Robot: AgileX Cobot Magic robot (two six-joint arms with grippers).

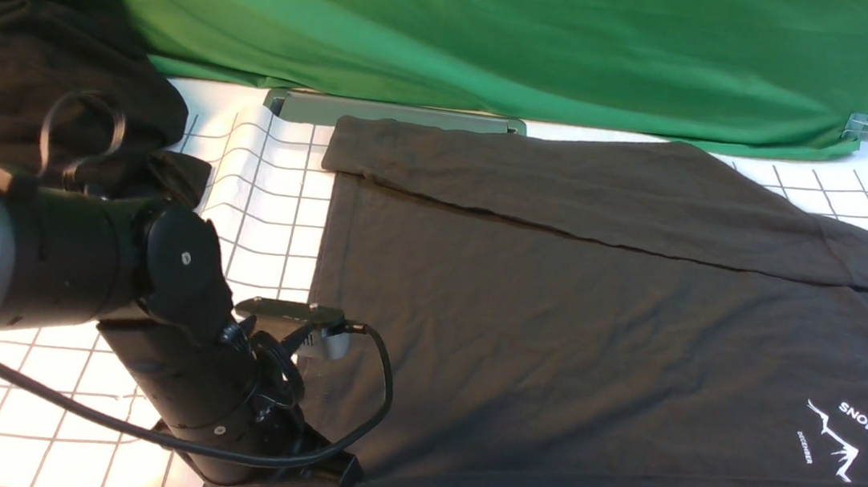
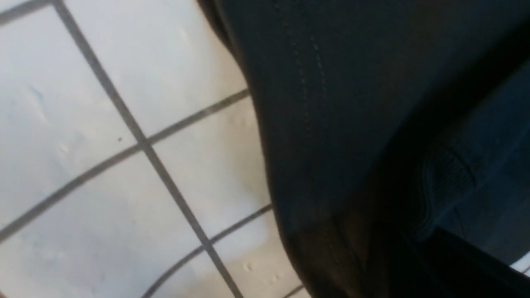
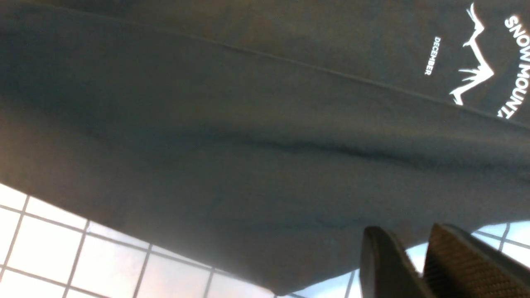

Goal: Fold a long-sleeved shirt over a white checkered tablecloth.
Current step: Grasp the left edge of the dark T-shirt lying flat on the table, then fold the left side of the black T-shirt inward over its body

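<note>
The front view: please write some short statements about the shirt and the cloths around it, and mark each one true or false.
1. The long-sleeved shirt lies spread on the white checkered tablecloth. True.
2. The print on the shirt is red. False: the print is white.
3. A green cloth hangs at the far side, behind the shirt. True.
4. The black heap of cloth lies on top of the shirt. False: the black heap lies apart at the far left, with bare tablecloth between them.
5. One sleeve is folded across the shirt's far side. True.
</note>
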